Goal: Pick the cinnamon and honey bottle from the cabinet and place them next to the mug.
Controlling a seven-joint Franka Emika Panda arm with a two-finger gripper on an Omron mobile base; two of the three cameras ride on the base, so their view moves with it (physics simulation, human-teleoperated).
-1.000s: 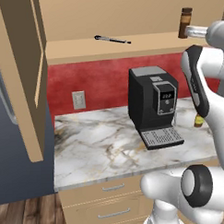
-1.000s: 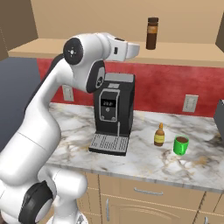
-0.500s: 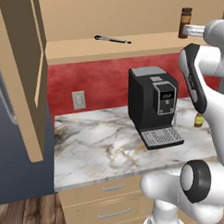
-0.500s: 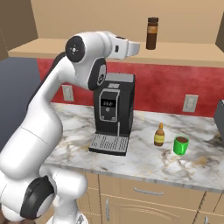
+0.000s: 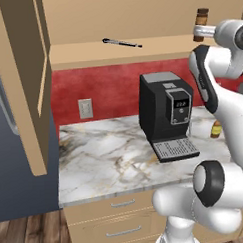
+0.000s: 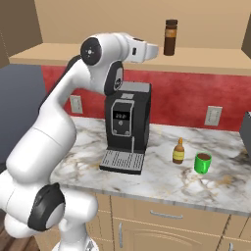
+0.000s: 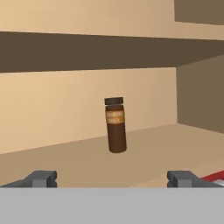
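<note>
Nearest to us, our gripper [image 7: 112,178] hangs level with the shelf of the light tan wooden wall cabinet [image 7: 61,162], its jaws spread wide with nothing between them; the two dark fingertips [image 7: 41,178] stand well apart on either side of the view. From the right base view the hand [image 6: 147,50] sits just short of the shelf edge, pointing toward the slim dark brown cylindrical cinnamon jar [image 6: 170,37].

On the marbled tabletop [image 6: 162,179] below, the small amber honey bottle with the pointed orange nozzle [image 6: 179,151] already stands just beside the bright green mug [image 6: 202,163], so we judge that half is done and the jar is what remains.

Further in, the jar [image 7: 116,125] stands upright on the shelf, slightly tilted in the hand view because the hand is rolled, and roughly centred between our fingertips. It is not yet within reach of the jaws.

To do this well, we should advance straight along the hand's axis, keeping the jar centred, and stop once the fingertips flank its body below the dark cap. We should close on the label band, not the cap, since a tall slim jar may tip if nudged first by one finger. Then we lift a little before drawing back, to clear the shelf lip.
</note>
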